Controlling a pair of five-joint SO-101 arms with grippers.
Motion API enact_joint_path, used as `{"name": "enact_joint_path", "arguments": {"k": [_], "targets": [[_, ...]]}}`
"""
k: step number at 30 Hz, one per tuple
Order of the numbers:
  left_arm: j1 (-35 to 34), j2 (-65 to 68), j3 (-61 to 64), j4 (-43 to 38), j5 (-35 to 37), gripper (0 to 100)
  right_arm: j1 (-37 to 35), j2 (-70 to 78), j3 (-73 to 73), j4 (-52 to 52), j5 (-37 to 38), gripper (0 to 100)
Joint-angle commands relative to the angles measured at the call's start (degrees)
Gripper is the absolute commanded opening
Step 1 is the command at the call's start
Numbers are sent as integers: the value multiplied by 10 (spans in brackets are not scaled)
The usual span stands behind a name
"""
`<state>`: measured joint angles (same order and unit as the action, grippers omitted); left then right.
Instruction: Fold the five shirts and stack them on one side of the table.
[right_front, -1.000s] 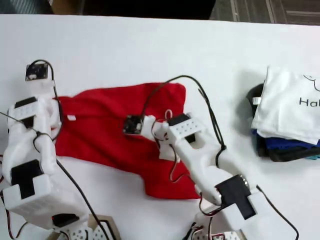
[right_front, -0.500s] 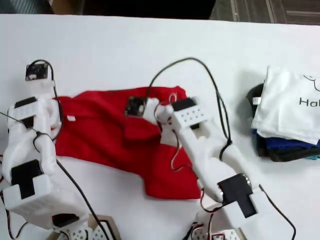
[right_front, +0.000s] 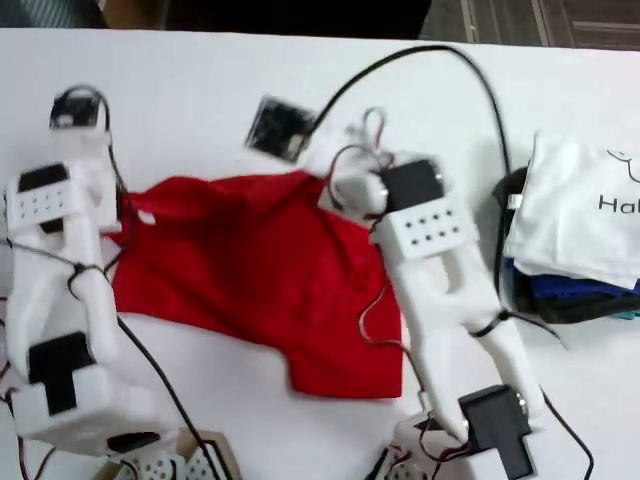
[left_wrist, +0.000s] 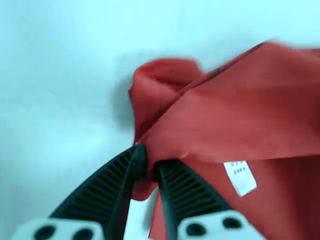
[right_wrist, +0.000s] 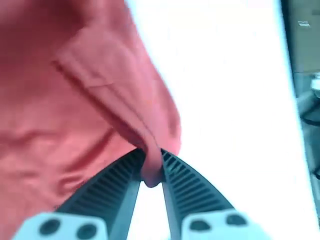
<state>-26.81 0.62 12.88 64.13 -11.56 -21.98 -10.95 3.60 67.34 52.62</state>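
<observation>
Two white robot arms stand at the near edge of a white tabletop (right_front: 300, 90). One red shirt (right_front: 250, 290) lies spread out just past them.

The left arm (right_front: 55, 260) is at the red shirt's left side. The left gripper (left_wrist: 148, 161) has its fingers closed tight on the red shirt's left edge, where the cloth bunches up. A small white tag (left_wrist: 241, 176) sits on the red shirt close to that spot.

The right arm (right_front: 440, 290) reaches along the red shirt's right side. The right gripper (right_wrist: 151, 162) has its fingers pinched shut on a fold of cloth at the red shirt's far right corner. A black wire (right_front: 420, 55) loops over the tabletop just past that corner.

To the right of the red shirt, well apart from it, sits one stack of folded shirts (right_front: 575, 240). A white shirt (right_front: 570, 210) is on top, a blue shirt (right_front: 570, 285) is under it, and dark cloth is below. I cannot tell how many are in the stack.

Beyond the red shirt the tabletop runs on to its far edge, and past that is a dark floor (right_front: 520, 20).
</observation>
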Motion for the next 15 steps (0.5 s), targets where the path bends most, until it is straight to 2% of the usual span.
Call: {"name": "enact_joint_path", "arguments": {"k": [1,5,15], "targets": [[25,-79,-101,106,-47,25,53,-33,-63,-29,-7,20],[40,-135,-173,194,-93,25,94,-55,-164,-24,-8,20],[63,-273,-289,302,-98,24,98,-137,-296,-23,-6,20]]}}
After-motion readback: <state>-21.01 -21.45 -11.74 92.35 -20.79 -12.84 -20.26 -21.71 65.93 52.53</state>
